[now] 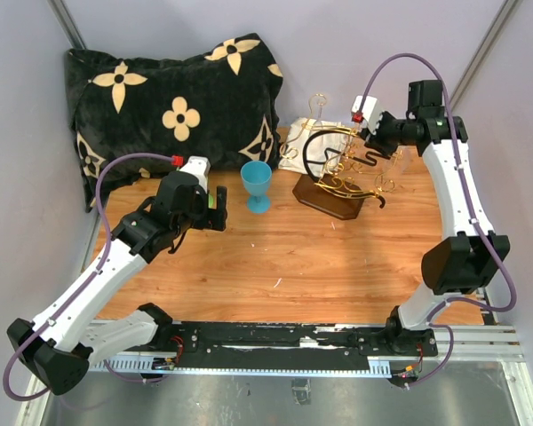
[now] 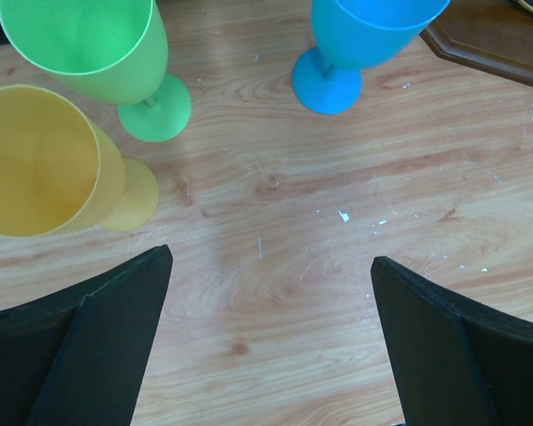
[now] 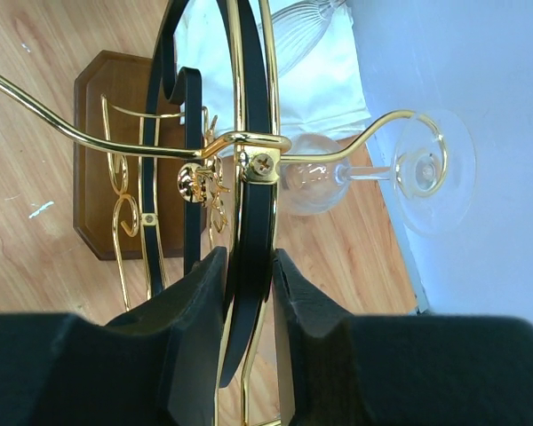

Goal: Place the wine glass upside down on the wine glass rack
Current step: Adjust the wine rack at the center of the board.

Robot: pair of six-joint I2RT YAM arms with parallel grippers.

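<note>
1 clear wine glass [image 3: 313, 185] hung upside down, stem in gold hook [image 3: 382, 131] of wine glass rack [image 1: 336, 197]. Rack's black ring [image 3: 253, 80] pinched by right tool [image 3: 247, 266]. Left tool [image 2: 271, 259] spread, nothing held. Blue glass [image 2: 364, 22], green glass [image 2: 80, 40], yellow glass [image 2: 35, 160] upright on tabletop [image 2: 275, 337], judged left to hang.

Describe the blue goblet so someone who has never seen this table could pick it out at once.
Start at the black flowered cushion at the back of the wooden table. In front of it, left of the gold wire rack, stands an upright goblet. Unlike the green goblet and the yellow goblet beside it, it is blue.
</note>
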